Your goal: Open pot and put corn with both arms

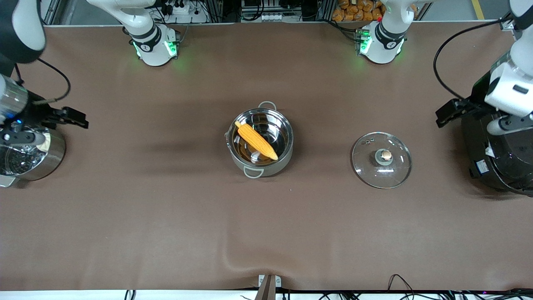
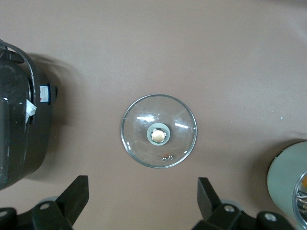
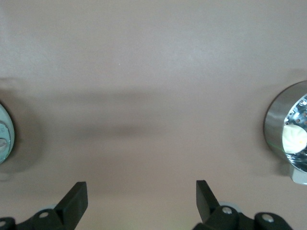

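The shiny steel pot (image 1: 286, 141) stands open in the middle of the table, and its edge shows in the left wrist view (image 2: 288, 178). The yellow-orange corn (image 1: 256, 141) lies slantwise inside it. The domed glass lid (image 1: 381, 159) with its coppery knob (image 1: 387, 155) lies on the table beside the pot, toward the left arm's end; it also shows in the left wrist view (image 2: 159, 130). My left gripper (image 1: 442, 116) is open and empty, up in the air next to the rice cooker, its jaws (image 2: 143, 201) wide apart. My right gripper (image 1: 79, 118) is open and empty by the steamer pot (image 3: 141, 201).
A large black rice cooker (image 1: 497, 158) stands at the left arm's end of the table (image 2: 19, 129). A steel steamer pot (image 1: 33, 154) with a white bun (image 3: 293, 137) stands at the right arm's end. The brown cloth bulges at the table's edge nearest the front camera.
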Tool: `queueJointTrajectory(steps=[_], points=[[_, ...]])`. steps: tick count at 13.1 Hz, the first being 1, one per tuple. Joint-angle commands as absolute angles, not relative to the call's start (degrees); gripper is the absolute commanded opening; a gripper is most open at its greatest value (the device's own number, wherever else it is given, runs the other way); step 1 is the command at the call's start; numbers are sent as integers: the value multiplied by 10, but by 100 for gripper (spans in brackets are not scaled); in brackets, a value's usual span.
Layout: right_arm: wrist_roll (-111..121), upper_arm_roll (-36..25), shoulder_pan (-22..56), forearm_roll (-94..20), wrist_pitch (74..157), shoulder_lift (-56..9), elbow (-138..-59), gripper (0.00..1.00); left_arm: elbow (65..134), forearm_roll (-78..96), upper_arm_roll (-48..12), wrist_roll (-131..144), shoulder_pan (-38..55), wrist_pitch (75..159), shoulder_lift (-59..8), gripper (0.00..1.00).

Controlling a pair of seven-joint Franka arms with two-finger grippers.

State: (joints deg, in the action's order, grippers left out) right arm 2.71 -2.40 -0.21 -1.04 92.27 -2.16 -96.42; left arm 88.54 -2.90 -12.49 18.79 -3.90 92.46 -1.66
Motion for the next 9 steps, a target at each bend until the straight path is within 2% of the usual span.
queueJointTrajectory(steps=[1,4,9], points=[[27,-38,11,-13,882,-15,-921,100,889,-16,-100,155,-21,905,0,100],[-24,-34,12,-22,839,-4,-886,100,888,-3,-84,140,-2,906,-1,100],[-1,-37,15,-23,875,7,-889,100,888,-13,-93,101,-4,905,-8,100]])
